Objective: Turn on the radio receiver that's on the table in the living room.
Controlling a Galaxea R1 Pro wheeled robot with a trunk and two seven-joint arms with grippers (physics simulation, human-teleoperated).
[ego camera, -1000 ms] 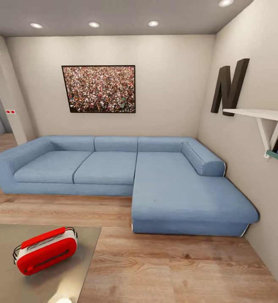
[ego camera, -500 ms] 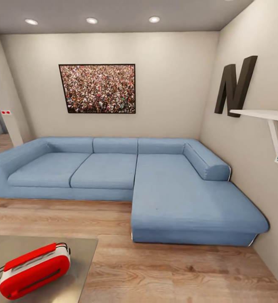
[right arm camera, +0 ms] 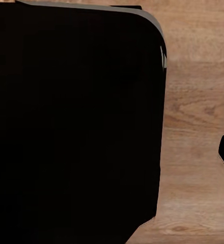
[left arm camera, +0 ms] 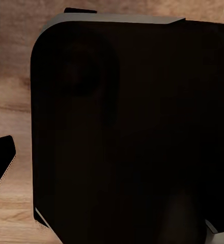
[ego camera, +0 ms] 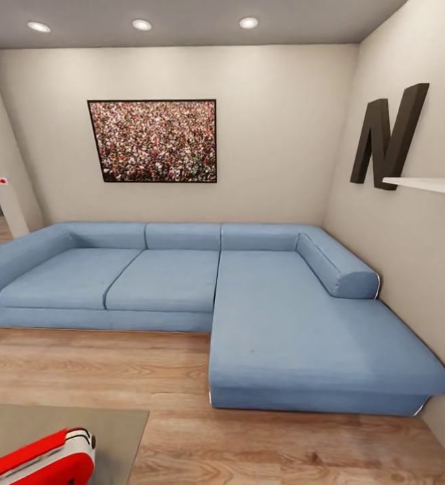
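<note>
Radio receiver [ego camera: 44,461] sits toward the table's [ego camera: 114,431] far right corner, well apart from my jaws, not reached. Wrist views mostly dark bulk over floor [right arm camera: 193,127]; can't tell jaws' state.

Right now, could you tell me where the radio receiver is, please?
In the head view, the radio receiver lies at the bottom left corner, cut off by the frame, on the table, with the blue sofa beyond.

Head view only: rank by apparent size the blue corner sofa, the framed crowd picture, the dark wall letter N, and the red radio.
1. Blue corner sofa, by far the largest.
2. Framed crowd picture.
3. Dark letter N.
4. Red radio, though the frame's edge cuts it off and it sits nearest the camera, so its rank against the N is unsure.
</note>
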